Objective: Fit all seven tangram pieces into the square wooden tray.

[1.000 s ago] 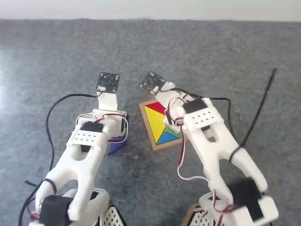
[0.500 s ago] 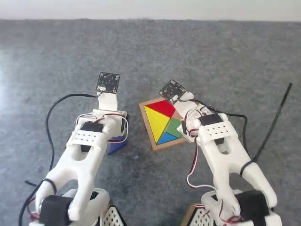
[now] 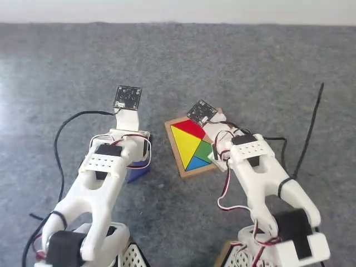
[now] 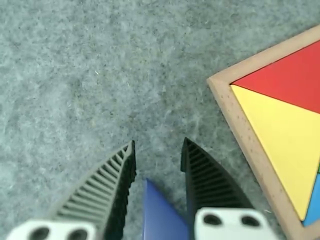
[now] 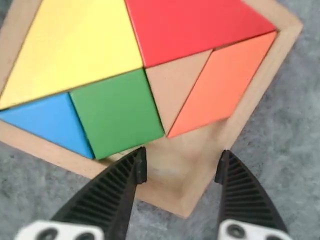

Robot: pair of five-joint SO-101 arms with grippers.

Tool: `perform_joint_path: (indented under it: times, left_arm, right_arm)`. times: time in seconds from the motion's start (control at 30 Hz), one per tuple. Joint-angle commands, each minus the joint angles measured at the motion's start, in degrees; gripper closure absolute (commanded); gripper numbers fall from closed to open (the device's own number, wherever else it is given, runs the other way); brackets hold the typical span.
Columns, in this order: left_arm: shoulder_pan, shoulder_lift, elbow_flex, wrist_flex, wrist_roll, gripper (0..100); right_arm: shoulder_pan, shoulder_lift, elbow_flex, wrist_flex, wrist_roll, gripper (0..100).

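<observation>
The square wooden tray lies between my two arms. In it sit a yellow triangle, a red triangle, a green square, a light blue triangle, a tan triangle and an orange parallelogram. The tray has one bare triangular corner, and my right gripper hangs open just over it. My left gripper is left of the tray, part open just above a dark blue piece. That dark blue piece also shows under the left arm.
Grey carpet-like table surface spreads around the tray on every side. Cables trail from both arms, one black cable arching at the right. The arm bases stand at the near edge.
My right arm swung from the tray's far corner to the right, then settled over the tray's right side. The left arm and the blue piece stayed put.
</observation>
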Motion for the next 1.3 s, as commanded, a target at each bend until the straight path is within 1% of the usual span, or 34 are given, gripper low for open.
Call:
perform_joint_path:
  times: [0.0,0.13,0.27,0.37,0.47,0.6,0.7,0.77,0.83,0.87,0.93,1.03,1.07,1.13,1.2,1.27]
  left_arm:
    - [0.1,-2.2,-1.4,-1.1,0.3,85]
    - [0.1,-2.1,-1.4,-1.1,0.3,85]
    - [0.1,-2.0,-1.4,-1.2,0.3,85]
    - [0.1,-1.8,-1.4,-1.3,0.4,85]
    - [0.1,-1.8,-1.4,-1.3,0.4,85]
    - [0.0,-2.0,-1.4,-1.1,0.2,85]
    - [-0.5,-2.2,-1.5,0.5,-0.8,85]
    - [-1.2,-2.2,-3.2,4.0,-3.6,85]
    - [-2.7,-2.2,-6.1,8.8,-4.7,85]
    - [-3.7,-2.2,-8.1,12.0,-4.7,85]
    - [-5.0,-1.8,-13.3,20.4,-4.8,85]
    - [-5.0,-1.7,-19.1,32.2,-5.5,85]
    - [-5.0,-1.7,-20.4,34.8,-6.9,85]
    - [-5.0,-1.7,-21.8,39.6,-9.4,85]
    - [-5.0,-1.7,-22.5,44.2,-11.6,85]
    - [-5.0,-1.7,-22.4,46.9,-14.2,85]
  right_arm:
    - [0.5,-0.6,-1.8,-1.2,-0.5,77.9]
    - [0.5,-0.7,-2.1,-1.2,-1.2,77.9]
    - [0.9,-1.5,-4.0,-0.7,-4.7,77.9]
    - [1.0,-6.2,-3.9,0.1,-6.7,77.9]
    - [1.9,-13.7,-3.0,3.6,-8.5,77.9]
    - [5.8,-22.7,-1.1,9.3,-10.0,77.9]
    - [10.8,-28.0,1.3,14.6,-9.9,77.9]
    - [15.9,-31.0,3.4,18.2,-9.9,77.9]
    - [21.8,-33.7,7.1,19.4,-9.8,78.3]
    - [24.5,-35.0,9.1,19.2,-9.8,80.1]
    - [28.4,-36.9,13.9,17.8,-7.0,87.1]
    - [28.7,-39.3,22.6,12.4,-2.1,99.1]
    - [28.6,-40.0,25.2,10.6,-1.3,99.4]
    - [28.7,-40.7,29.1,7.7,-2.6,96.5]
    - [28.7,-41.1,30.8,7.2,-4.8,95.5]
    - [29.0,-41.2,30.5,7.8,-5.5,95.4]
